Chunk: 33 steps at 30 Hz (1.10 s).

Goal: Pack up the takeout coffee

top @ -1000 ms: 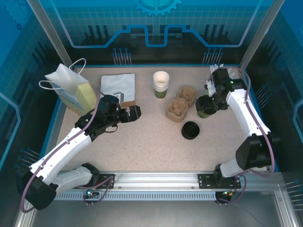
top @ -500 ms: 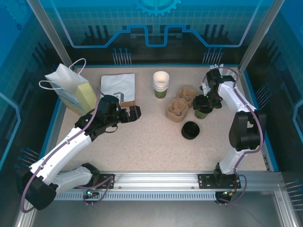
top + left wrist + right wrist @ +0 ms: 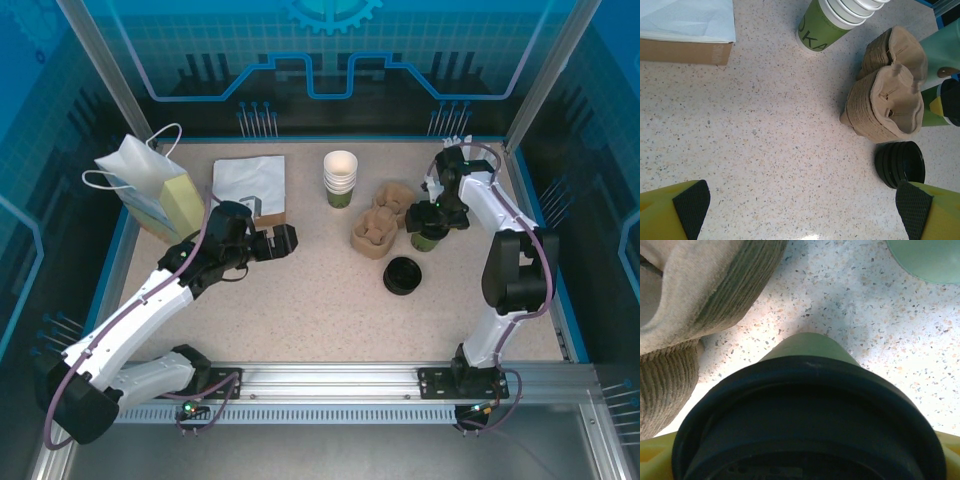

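Low in the left wrist view, the left gripper [image 3: 801,206] is seen wide open – empty. Right of centre from above, the coffee [image 3: 427,240] sits between the open fingers of the right gripper [image 3: 432,216] (just beside the tray [image 3: 378,222]).

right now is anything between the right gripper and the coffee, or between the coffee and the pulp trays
Nothing visible. The takeout coffee sits between the fingers of the right gripper, and the stack of pulp trays lies just beside it across bare table.
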Each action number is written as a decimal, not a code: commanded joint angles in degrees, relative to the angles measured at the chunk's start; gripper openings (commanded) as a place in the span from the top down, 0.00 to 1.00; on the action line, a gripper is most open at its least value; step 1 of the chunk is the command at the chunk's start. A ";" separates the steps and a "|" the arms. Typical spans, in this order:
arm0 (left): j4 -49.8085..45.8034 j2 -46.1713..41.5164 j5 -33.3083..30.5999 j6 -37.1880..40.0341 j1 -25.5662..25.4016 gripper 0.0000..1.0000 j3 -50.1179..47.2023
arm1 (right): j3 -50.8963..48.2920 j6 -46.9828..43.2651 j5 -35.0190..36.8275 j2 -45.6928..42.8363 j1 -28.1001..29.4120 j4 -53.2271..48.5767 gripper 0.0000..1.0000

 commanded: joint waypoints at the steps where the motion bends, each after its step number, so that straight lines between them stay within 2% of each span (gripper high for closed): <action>1: -1.27 0.29 -1.06 1.66 0.62 0.01 2.16 | -0.08 -0.03 -0.96 0.01 -0.92 -0.21 0.03; 7: -2.00 -0.65 -2.06 0.88 0.58 0.01 2.85 | -0.73 -0.02 -2.28 -2.66 -0.91 -1.60 0.00; 13: -3.66 -1.99 -2.62 0.63 0.58 0.01 4.51 | -2.26 0.76 -0.53 -7.26 -1.21 -2.86 0.00; 17: -5.43 -2.80 -5.43 -1.44 0.74 0.01 5.52 | -3.18 1.10 0.29 -11.57 -1.56 -3.75 0.01; 23: -5.58 -4.79 -5.24 -4.35 2.55 0.01 4.98 | -5.19 1.72 0.43 -19.52 -2.11 -3.64 0.03; 29: -11.57 -5.48 -6.57 -5.43 5.44 0.01 8.91 | -11.04 3.62 -2.43 -30.77 -2.31 0.09 0.03; 33: -16.29 -6.29 -7.67 -4.56 9.43 0.01 13.64 | -15.35 5.41 -5.79 -38.36 -2.52 3.35 0.02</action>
